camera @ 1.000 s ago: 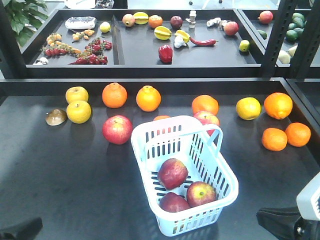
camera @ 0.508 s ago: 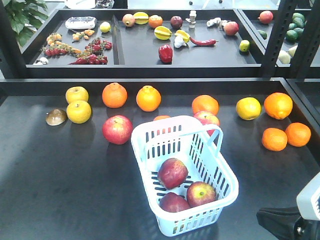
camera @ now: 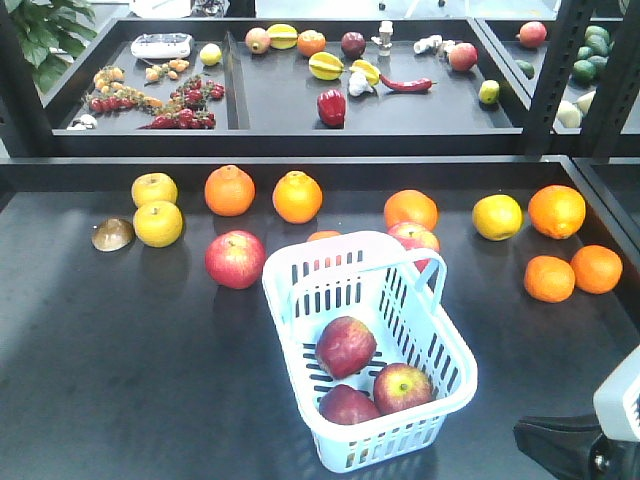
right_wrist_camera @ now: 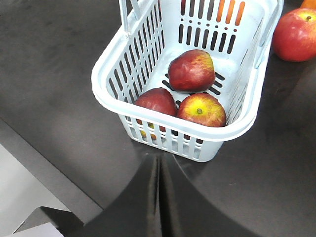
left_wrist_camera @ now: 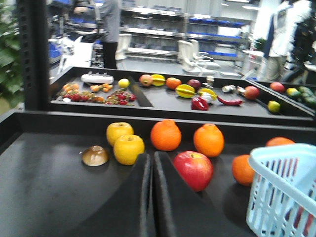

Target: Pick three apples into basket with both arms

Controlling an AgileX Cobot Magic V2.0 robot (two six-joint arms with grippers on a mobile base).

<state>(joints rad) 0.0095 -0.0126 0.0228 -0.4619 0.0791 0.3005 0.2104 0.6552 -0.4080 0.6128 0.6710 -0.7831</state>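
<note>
Three apples [camera: 346, 346] [camera: 402, 388] [camera: 348, 404] lay together at the near end of the basket [camera: 300, 320], which stood angled on the dark surface [camera: 120, 360], so the task appeared complete. The right hand [right_wrist_camera: 159, 168] was clenched and empty, its fingers pressed together just short of the basket's near wall, and the left hand [left_wrist_camera: 151, 163] was likewise clenched on nothing, well clear of the basket. A further red apple [camera: 235, 259] and the oranges [camera: 229, 190] lay outside the basket, presumably as distractors.

Dark table [camera: 120, 380] with basket [camera: 440, 345], fruits
</note>
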